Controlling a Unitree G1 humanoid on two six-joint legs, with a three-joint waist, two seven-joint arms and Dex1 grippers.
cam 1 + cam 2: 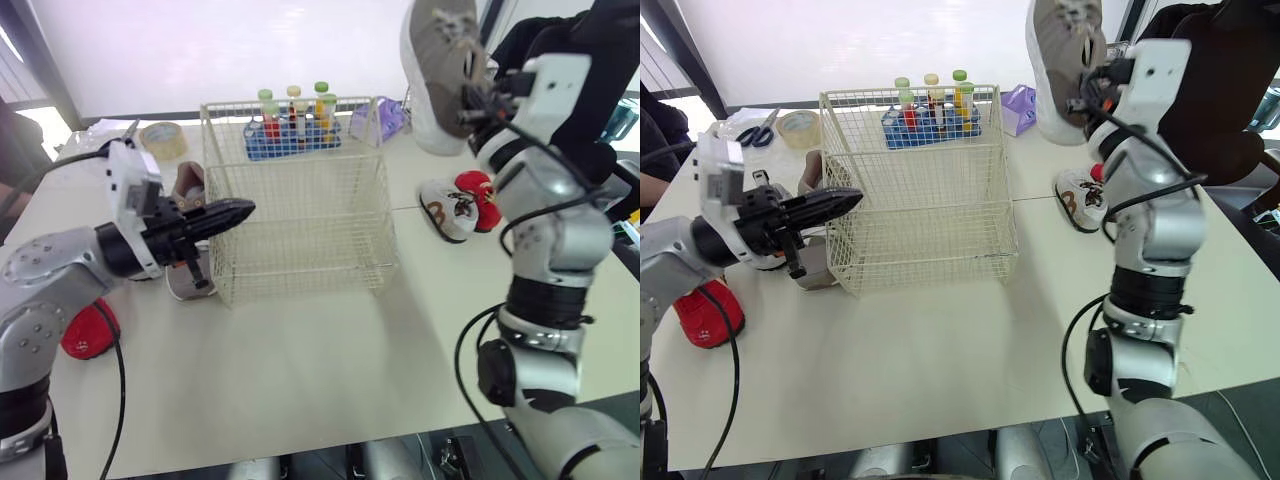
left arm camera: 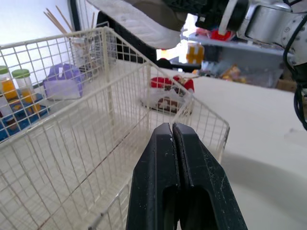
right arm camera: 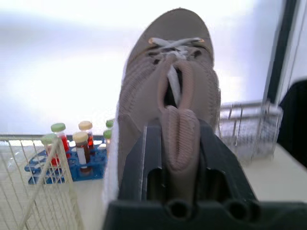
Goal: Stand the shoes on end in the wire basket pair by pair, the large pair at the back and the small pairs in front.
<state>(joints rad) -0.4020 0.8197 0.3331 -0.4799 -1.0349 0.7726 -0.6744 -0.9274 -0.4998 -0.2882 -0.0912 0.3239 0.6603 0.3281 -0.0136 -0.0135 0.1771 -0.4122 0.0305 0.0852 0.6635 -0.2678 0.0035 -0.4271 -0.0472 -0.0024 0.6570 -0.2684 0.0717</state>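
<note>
The cream wire basket [image 1: 300, 250] stands in the middle of the table with nothing in it. My right gripper [image 1: 478, 95] is raised high to the basket's right, shut on a large grey-brown shoe [image 1: 440, 60] by its heel collar, toe up. Its partner, another large grey shoe [image 1: 186, 195], lies against the basket's left side. My left gripper [image 1: 240, 211] hovers just over that shoe at the basket's left wall, shut and holding nothing. A small white shoe [image 1: 445, 212] and a small red shoe [image 1: 482, 196] lie right of the basket. Another red shoe [image 1: 88, 330] lies at the near left.
A blue rack of capped tubes [image 1: 290, 135] stands just behind the basket, with a purple box [image 1: 378, 118] to its right. A tape roll [image 1: 163, 138] and scissors [image 1: 760, 128] lie at the far left. A second wire basket [image 3: 249, 127] stands behind.
</note>
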